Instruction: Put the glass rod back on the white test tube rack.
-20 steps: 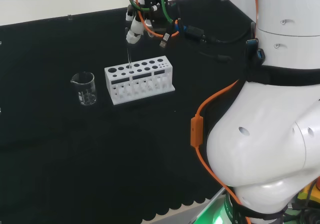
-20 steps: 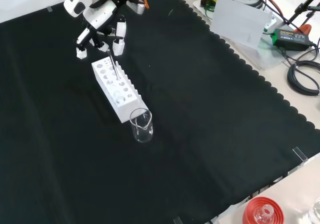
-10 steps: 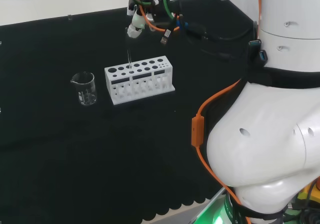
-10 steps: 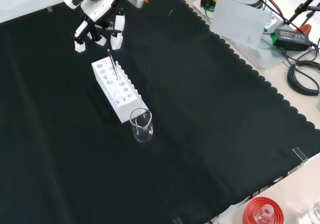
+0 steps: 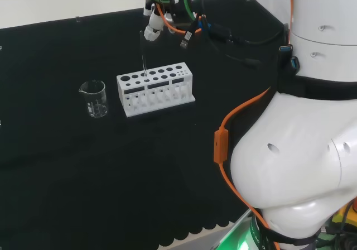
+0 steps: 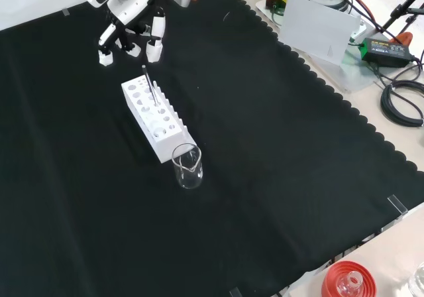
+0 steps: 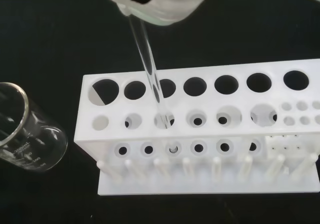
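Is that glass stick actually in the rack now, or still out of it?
In. The rod stands nearly upright with its lower end down a hole of the rack, and the hand is above, clear of it.

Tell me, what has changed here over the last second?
The hand has let go of the glass rod and risen away from it, up and toward the far edge of the cloth in the front view. The rod stays standing in a hole of the white test tube rack; the rack and the beaker have not moved.
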Tool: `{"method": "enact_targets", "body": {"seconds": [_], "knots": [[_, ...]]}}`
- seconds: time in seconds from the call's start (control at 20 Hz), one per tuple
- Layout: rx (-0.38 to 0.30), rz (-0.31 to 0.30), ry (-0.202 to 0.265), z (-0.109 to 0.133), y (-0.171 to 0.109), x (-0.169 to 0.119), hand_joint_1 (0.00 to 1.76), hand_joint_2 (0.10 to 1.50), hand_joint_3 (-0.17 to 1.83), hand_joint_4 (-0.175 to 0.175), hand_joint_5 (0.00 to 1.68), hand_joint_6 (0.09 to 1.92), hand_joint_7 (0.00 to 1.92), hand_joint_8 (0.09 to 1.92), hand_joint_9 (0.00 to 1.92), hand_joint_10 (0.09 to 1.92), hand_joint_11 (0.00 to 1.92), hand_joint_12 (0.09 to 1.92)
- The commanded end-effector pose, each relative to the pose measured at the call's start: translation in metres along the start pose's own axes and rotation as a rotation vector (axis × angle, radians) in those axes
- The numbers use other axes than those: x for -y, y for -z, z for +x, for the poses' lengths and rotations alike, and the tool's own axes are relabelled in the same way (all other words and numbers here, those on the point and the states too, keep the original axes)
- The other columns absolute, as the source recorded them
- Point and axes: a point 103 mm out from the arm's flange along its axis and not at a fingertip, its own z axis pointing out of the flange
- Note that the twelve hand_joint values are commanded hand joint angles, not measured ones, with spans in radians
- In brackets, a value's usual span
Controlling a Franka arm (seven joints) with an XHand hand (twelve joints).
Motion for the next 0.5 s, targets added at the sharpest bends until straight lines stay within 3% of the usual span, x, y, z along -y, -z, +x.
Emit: {"method": "enact_targets", "body": {"seconds": [0.05, 0.5], "knots": [[-0.012, -0.009, -0.031, -0.0141, 0.0096, 0.0058, 1.14, 0.86, -0.17, -0.175, 0.26, 0.68, 1.12, 0.73, 1.92, 0.31, 1.92, 0.35], [-0.027, -0.010, -0.037, -0.0213, 0.0095, 0.0094, 1.15, 0.87, -0.17, -0.175, 0.28, 0.69, 1.13, 0.73, 1.92, 0.31, 1.92, 0.35]]}}
